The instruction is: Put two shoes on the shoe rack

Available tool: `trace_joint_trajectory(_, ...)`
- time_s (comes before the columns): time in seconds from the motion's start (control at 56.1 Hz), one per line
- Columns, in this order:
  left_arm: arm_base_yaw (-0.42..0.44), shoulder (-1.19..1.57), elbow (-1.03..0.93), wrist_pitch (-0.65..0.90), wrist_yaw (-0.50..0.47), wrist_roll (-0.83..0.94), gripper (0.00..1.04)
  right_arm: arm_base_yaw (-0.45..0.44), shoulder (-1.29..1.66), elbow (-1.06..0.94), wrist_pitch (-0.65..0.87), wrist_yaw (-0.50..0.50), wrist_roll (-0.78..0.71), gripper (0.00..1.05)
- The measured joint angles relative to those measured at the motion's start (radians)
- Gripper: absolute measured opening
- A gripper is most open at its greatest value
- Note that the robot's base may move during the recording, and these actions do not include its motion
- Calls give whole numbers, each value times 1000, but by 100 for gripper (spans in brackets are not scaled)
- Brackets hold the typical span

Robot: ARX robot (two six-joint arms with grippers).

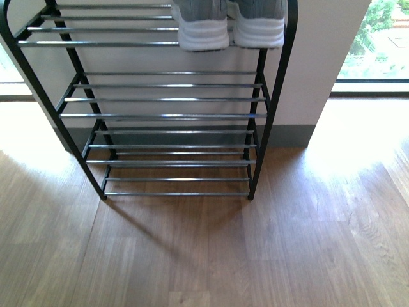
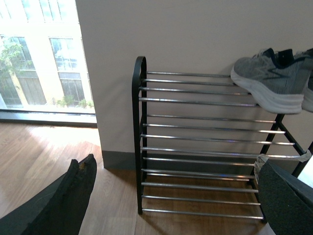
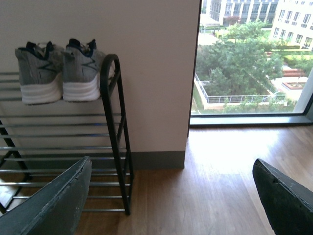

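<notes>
On the top shelf of the shoe rack, at its right end, you've got both grey sneakers side by side, heels toward the front camera. Their white soles sit on the rods, and the heels slightly overhang the front rod. The rack stands upright on the wooden floor, backed against the wall. Left gripper: jaws spread wide, nothing held, facing the rack's left side. Right gripper: also wide apart, empty, facing the rack's right end frame below the sneakers.
</notes>
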Motion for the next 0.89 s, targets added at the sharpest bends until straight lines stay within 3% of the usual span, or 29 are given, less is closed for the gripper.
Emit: trace_joint_trajectory(0.892,0,0,0,0,0,0,95,0,-1,0,0,-1,0,96)
